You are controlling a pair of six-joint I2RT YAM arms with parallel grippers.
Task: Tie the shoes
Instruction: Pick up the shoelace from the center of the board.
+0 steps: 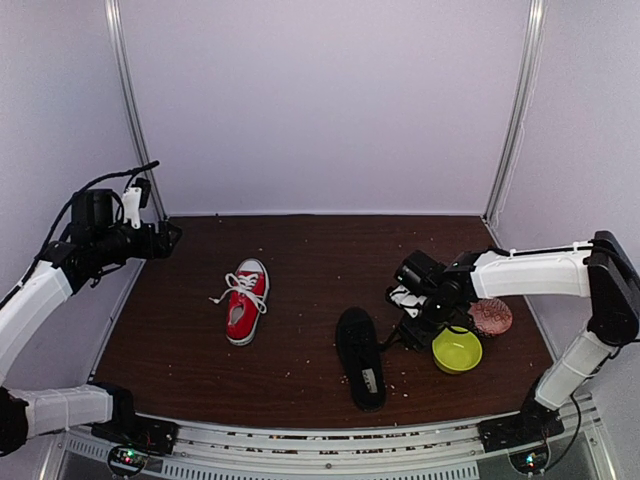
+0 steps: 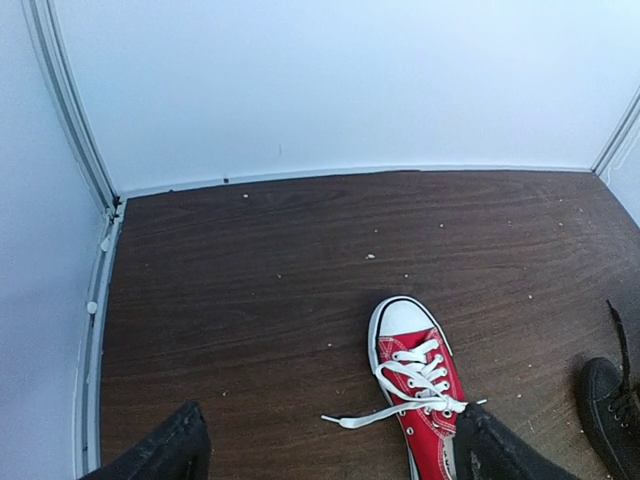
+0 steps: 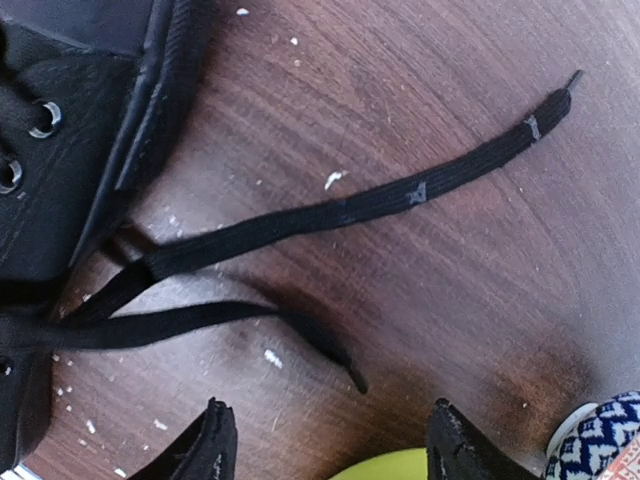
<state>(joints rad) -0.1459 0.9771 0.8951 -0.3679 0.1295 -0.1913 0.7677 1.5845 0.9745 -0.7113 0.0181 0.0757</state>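
The brown table (image 1: 320, 240) carries two shoes. The left gripper (image 2: 330, 462) hangs above the far left corner, its jaws released and empty. The right gripper (image 3: 325, 450) is low, just beside the black shoe (image 1: 360, 356), and its fingers stand apart with nothing between them. The black shoe lies near the front middle, and the red sneaker (image 1: 246, 300) is left of it, well apart. A green bowl (image 1: 457, 350) sits close to the right gripper. The black laces (image 3: 340, 212) lie loose on the wood. One end of the white laces (image 2: 410, 385) trails off the sneaker.
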